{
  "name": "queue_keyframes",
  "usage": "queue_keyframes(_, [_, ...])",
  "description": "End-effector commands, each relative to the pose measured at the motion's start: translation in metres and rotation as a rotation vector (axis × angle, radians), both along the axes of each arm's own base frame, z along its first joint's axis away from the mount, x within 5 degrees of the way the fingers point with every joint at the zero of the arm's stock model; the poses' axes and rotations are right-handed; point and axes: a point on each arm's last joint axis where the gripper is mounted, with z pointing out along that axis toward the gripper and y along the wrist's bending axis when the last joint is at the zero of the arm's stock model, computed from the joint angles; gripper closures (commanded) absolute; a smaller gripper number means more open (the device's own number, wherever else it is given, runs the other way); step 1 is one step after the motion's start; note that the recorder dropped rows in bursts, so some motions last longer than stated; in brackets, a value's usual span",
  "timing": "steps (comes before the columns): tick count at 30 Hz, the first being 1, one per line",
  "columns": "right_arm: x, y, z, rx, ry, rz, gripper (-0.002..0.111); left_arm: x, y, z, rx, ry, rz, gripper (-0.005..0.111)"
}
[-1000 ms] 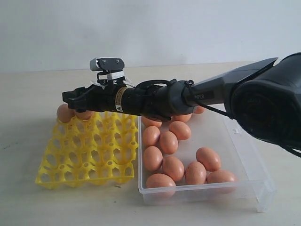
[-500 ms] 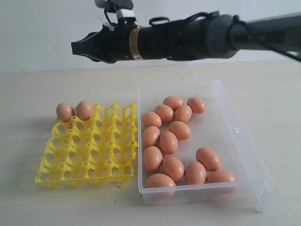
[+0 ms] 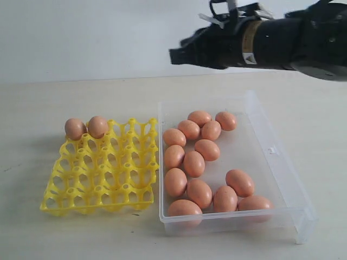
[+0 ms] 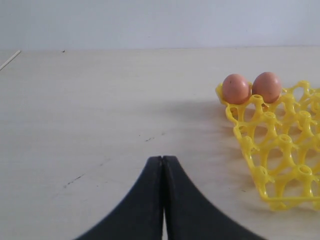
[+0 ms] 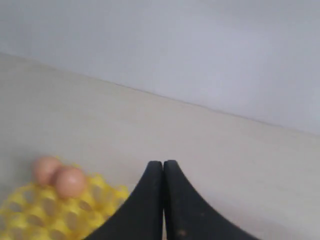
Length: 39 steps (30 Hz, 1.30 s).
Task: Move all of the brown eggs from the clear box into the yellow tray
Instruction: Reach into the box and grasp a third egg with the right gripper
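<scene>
Orange-brown stock check: two smooth oval brown eggs (image 3: 87, 128) sit in the far corner cups of the bright yellow plastic lattice egg tray (image 3: 103, 173). Fourteen more lie in the clear shallow plastic box (image 3: 249, 151), just beside it on the pale tabletop (image 3: 81, 97).

Right claw (image 3: 176, 55) is high over the box's far end, tips pressed together, carrying nothing. Left claw (image 4: 162, 159) is likewise closed and empty, low over bare tabletop to the side of the tray.

Looks like the next pick is due. My advice:
- spread the tips before descending
- take an egg at the cluster's edge, away from its neighbours
- close across the short axis, gently

Boxed eggs lie on their sides, long axes flat and pointing in mixed directions. Tray eggs stand roughly upright, so tip each one on end for its cup.
</scene>
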Motion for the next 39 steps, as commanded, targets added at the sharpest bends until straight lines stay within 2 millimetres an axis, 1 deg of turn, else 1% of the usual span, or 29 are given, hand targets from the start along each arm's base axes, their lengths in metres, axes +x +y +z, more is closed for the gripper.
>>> queue_keyframes(1, [-0.021,-0.042,-0.020,-0.315,0.238,-0.247,0.108,0.000,-0.001,0.003,-0.005,-0.022,-0.008,0.107])
queue_keyframes(4, [-0.032,-0.051,-0.029,-0.439,0.388,-0.258,0.108,0.000,-0.001,0.003,-0.005,-0.022,-0.008,0.107])
queue_keyframes(8, [-0.042,-0.055,-0.041,-0.514,0.539,-0.250,0.108,0.000,-0.001,0.003,-0.005,-0.022,-0.008,0.107])
queue_keyframes(10, [-0.046,-0.053,-0.045,-0.513,0.586,-0.208,0.108,0.000,-0.001,0.003,-0.005,-0.022,-0.008,0.107])
queue_keyframes(12, [-0.048,-0.047,-0.048,-0.499,0.613,-0.133,0.105,0.000,-0.001,0.003,-0.005,-0.022,-0.008,0.107])
queue_keyframes(14, [-0.050,-0.041,-0.054,-0.494,0.636,-0.053,0.098,0.000,-0.001,0.003,-0.005,-0.022,-0.008,0.107])
queue_keyframes(17, [-0.048,-0.036,-0.067,-0.486,0.683,-0.014,0.083,0.000,-0.001,0.003,-0.005,-0.022,-0.008,0.107])
queue_keyframes(19, [-0.046,-0.035,-0.076,-0.497,0.712,-0.014,0.068,0.000,-0.001,0.003,-0.005,-0.022,-0.008,0.107])
queue_keyframes(22, [-0.044,-0.034,-0.088,-0.514,0.744,-0.012,0.050,0.000,-0.001,0.003,-0.005,-0.022,-0.008,0.107])
queue_keyframes(24, [-0.042,-0.033,-0.094,-0.517,0.751,-0.013,0.045,0.000,-0.001,0.003,-0.005,-0.022,-0.008,0.107])
queue_keyframes(29, [-0.035,-0.030,-0.108,-0.515,0.739,-0.019,0.045,0.000,-0.001,0.003,-0.005,-0.022,-0.008,0.107])
queue_keyframes(36, [-0.030,-0.029,-0.133,-0.553,0.772,-0.013,0.045,0.000,-0.001,0.003,-0.005,-0.022,-0.008,0.107])
queue_keyframes(37, [-0.030,-0.029,-0.136,-0.558,0.776,-0.012,0.047,0.000,-0.001,0.003,-0.005,-0.022,-0.008,0.107])
queue_keyframes(39, [-0.029,-0.029,-0.138,-0.563,0.779,-0.010,0.058,0.000,-0.001,0.003,-0.005,-0.022,-0.008,0.107])
